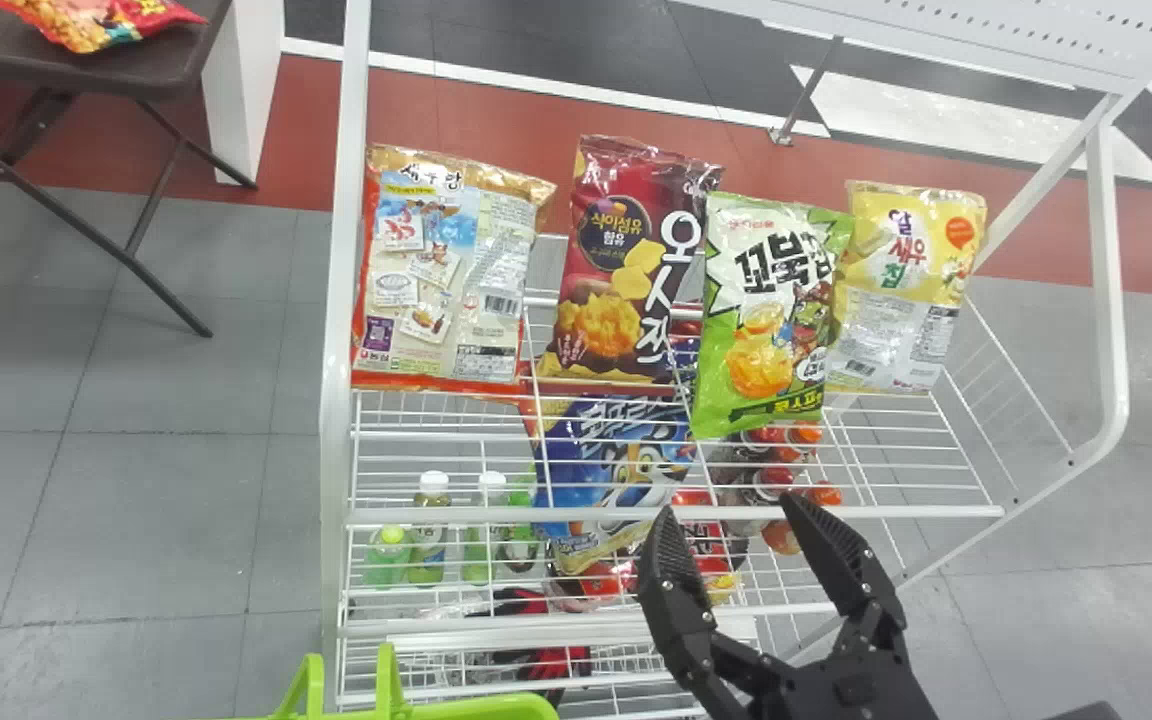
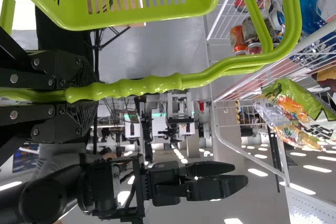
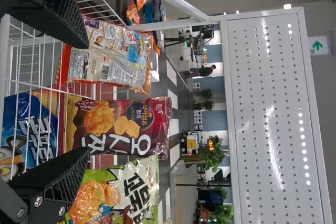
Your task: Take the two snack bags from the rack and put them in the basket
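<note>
Facing red bag [image 1: 608,285] ahead, right end effector [image 1: 731,503] released; left end effector [image 2: 86,96] grasping basket handle [image 2: 144,87]. Bag likely light, slippery, crushable: pinch mid-sides softly.

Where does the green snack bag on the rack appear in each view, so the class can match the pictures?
Head view: green bag between the dark red bag and the yellow bag.
Left wrist view: green bag past the basket's handle, near the picture's edge.
Right wrist view: green bag beside the dark red bag.
Shared landmark: the white rack.
</note>
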{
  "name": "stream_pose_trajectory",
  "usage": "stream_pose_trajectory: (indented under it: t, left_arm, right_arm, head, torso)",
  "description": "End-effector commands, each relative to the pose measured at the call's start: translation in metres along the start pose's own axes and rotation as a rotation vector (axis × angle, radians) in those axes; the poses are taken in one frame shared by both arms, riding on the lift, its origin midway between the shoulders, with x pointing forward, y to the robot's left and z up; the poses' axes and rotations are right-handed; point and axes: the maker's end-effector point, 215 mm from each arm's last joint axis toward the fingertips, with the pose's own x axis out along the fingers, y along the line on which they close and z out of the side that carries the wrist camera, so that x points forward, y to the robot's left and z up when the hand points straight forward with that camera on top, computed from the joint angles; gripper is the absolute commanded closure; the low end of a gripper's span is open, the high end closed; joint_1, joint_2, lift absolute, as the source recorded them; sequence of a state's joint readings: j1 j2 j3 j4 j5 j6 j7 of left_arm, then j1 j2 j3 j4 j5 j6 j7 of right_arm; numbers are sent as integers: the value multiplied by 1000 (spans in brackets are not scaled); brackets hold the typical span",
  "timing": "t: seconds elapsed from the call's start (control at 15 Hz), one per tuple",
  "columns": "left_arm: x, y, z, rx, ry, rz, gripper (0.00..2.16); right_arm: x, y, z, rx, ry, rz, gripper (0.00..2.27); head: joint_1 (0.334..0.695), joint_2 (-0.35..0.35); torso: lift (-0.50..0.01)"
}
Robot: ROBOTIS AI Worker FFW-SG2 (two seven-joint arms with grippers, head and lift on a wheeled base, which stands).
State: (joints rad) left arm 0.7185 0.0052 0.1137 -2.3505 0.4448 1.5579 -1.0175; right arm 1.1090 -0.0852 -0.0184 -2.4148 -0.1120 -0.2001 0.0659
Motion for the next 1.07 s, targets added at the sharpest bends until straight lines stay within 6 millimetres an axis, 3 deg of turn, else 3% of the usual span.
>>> stream_pose_trajectory:
  t: [0.0,0.6,0.8,1.0]
  left_arm:
    - [0,-1,-1,1,2,-3,1757]
    - [0,-1,-1,2,4,-2,1754]
    - [3,-3,-5,4,14,-3,1754]
    - [3,-3,-11,-14,25,-6,1754]
  right_arm:
    - [0,1,0,1,-1,4,124]
    - [10,4,-4,-4,0,13,124]
    - [35,11,-25,-20,58,33,124]
    - [75,27,-48,-29,113,65,124]
  head:
    - [695,-350]
    - [695,-350]
    - [695,-350]
    - [695,-350]
  torso:
    - [-11]
    - [-11]
    - [-11]
    - [-11]
